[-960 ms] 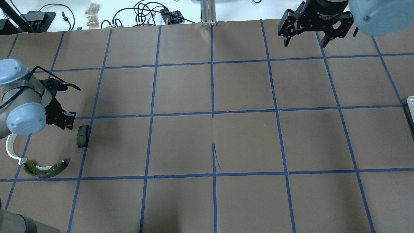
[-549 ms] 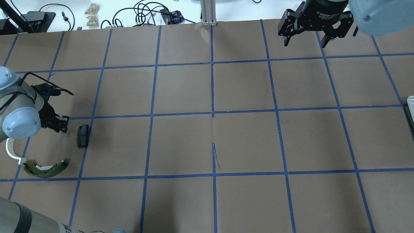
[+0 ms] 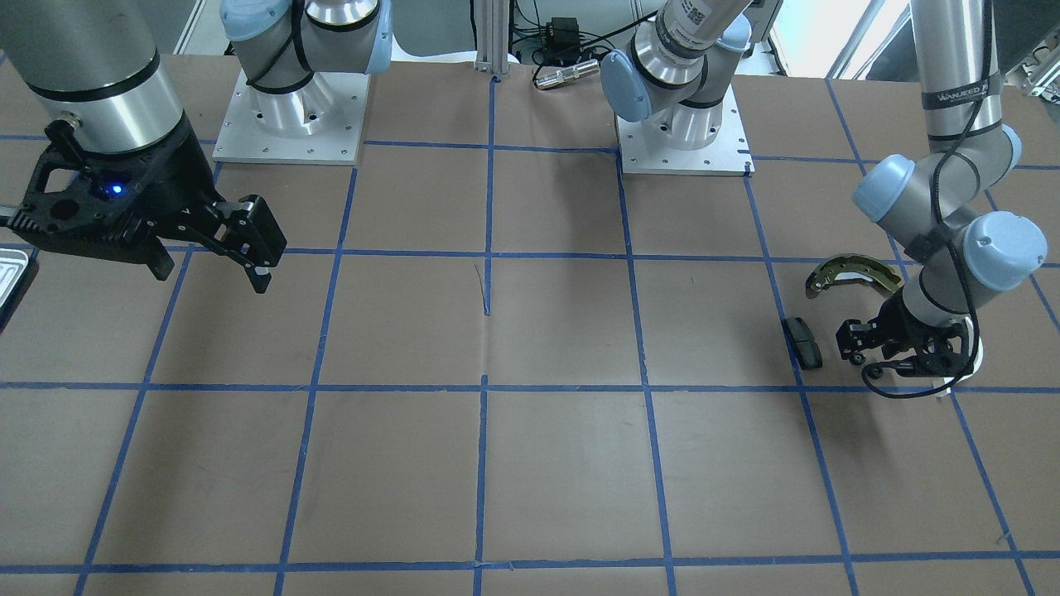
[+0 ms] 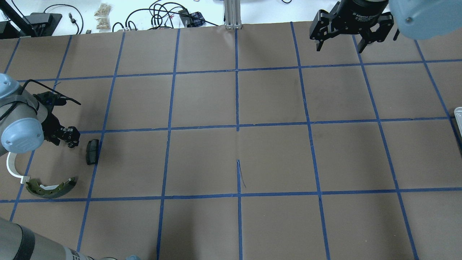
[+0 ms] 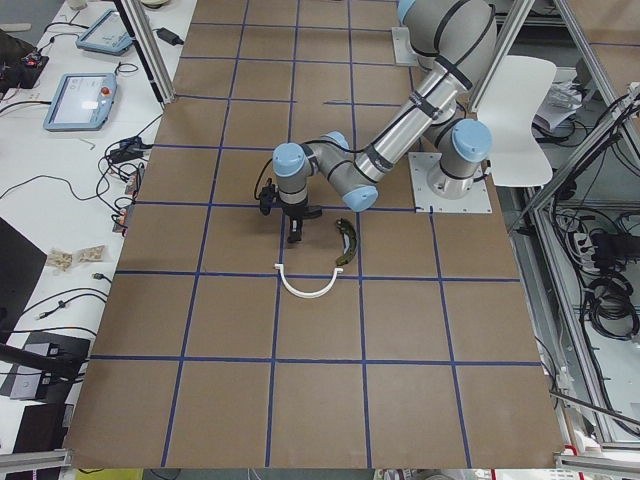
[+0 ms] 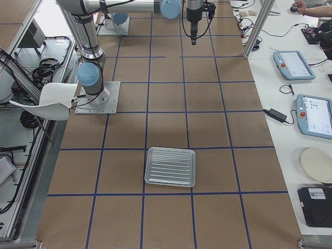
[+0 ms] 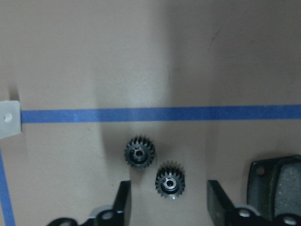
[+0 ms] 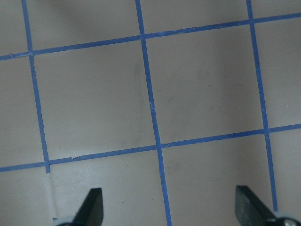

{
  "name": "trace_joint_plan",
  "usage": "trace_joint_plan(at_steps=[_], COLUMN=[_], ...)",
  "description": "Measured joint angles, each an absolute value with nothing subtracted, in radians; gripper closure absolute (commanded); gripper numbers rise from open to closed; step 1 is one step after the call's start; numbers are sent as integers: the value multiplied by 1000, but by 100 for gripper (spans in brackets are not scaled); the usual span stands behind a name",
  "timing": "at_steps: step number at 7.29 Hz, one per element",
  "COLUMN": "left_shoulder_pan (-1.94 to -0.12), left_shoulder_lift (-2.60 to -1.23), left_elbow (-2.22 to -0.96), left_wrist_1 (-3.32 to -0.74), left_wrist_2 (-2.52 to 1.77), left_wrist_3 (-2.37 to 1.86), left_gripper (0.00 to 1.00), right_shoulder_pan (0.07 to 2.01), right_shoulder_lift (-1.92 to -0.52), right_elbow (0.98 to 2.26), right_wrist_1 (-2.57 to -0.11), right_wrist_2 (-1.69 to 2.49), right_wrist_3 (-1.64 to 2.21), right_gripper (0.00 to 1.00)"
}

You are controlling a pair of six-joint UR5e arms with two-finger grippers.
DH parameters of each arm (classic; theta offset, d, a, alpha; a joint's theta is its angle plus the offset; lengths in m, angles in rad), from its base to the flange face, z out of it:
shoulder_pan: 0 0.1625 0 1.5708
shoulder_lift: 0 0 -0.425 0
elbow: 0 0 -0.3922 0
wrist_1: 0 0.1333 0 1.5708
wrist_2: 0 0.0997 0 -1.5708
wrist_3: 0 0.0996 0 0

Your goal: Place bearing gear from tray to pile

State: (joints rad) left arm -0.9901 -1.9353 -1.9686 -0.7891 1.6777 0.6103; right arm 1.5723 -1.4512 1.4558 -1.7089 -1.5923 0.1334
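Two small black bearing gears (image 7: 139, 153) (image 7: 170, 180) lie on the brown paper in the left wrist view. My left gripper (image 7: 169, 202) is open just above them, with its fingers (image 7: 123, 197) wide apart on either side of the nearer gear and not touching it. The pile is around it: a black pad (image 4: 91, 151), an olive brake shoe (image 4: 50, 187) and a white half-ring (image 4: 12, 168). My left gripper (image 4: 68, 135) is low beside the pad. The silver tray (image 6: 170, 166) lies empty far to the right. My right gripper (image 4: 339, 38) is open and empty, high at the far right.
The table is brown paper with a blue tape grid. The tray's edge (image 4: 458, 115) shows at the right border of the overhead view. Cables and boxes (image 4: 162, 14) lie beyond the far table edge. The arm bases (image 3: 679, 124) stand on the robot's side.
My left arm has shifted a little to the left and back, and its gripper stays beside the black pad. The right arm has not moved.
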Motion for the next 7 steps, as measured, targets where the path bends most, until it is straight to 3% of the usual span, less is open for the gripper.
trace_joint_plan(at_steps=[3,7], left_shoulder_pan=[-1047,-1358], left_shoulder_lift=[-1875,-1740], left_elbow=[-1875,-1554], left_wrist_1=[-923,-1444], left_wrist_2=[1662,1646], left_wrist_3=[587,149], left_gripper=[0,0], right_shoulder_pan=[1572,1572], right_shoulder_lift=[-1450,-1449], right_elbow=[1456,1455], right_wrist_1=[-1709,-1710], right_wrist_2=[-1592,-1592], right_wrist_3=[133,132], right_gripper=[0,0])
